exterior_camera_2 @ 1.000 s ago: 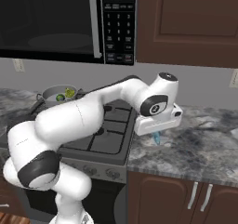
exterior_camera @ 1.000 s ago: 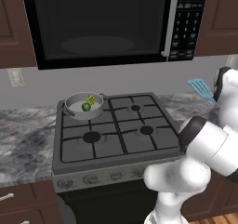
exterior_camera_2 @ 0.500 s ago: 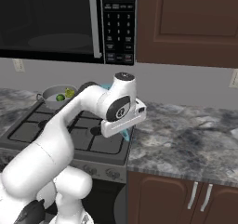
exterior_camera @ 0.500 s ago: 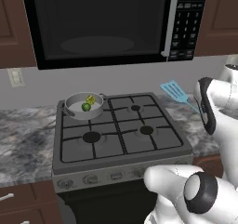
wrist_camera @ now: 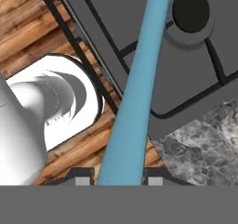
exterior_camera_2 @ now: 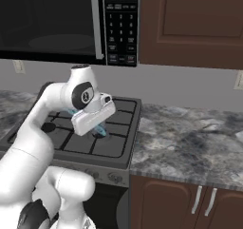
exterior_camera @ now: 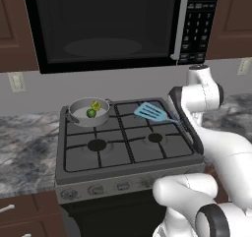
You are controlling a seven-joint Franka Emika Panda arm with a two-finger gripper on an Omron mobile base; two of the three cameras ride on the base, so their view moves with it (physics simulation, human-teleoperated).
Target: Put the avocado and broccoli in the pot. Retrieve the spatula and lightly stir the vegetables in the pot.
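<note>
A black microwave (exterior_camera: 106,27) hangs above the stove (exterior_camera: 125,142), with dark wood cabinets (exterior_camera_2: 190,23) beside it and a speckled grey stone counter (exterior_camera_2: 190,140) running off both sides of the stove. The stove is a dark four-burner gas range with black grates; nothing stands between the pot and the raised tool but bare grate. On the stove's back left burner sits the pot (exterior_camera: 81,118), shallow and grey with a pale inside, and within it the broccoli (exterior_camera: 95,105) (the lumpy yellow-green piece) lies just behind the avocado (exterior_camera: 91,113), the two touching or nearly so. The spatula (exterior_camera: 152,113) is held in the air above the stove's back right burner, its slotted light blue head pointing toward the pot and well apart from it, its thin handle running back to the arm's hand at the stove's right edge. The gripper (wrist_camera: 116,180) stands narrow, its two dark tips clamped on either side of the spatula's handle (wrist_camera: 135,93), as the hand view shows; past the handle, that view looks down on the stove's front corner, a burner cap, a patch of counter and wooden floor (wrist_camera: 28,28).
</note>
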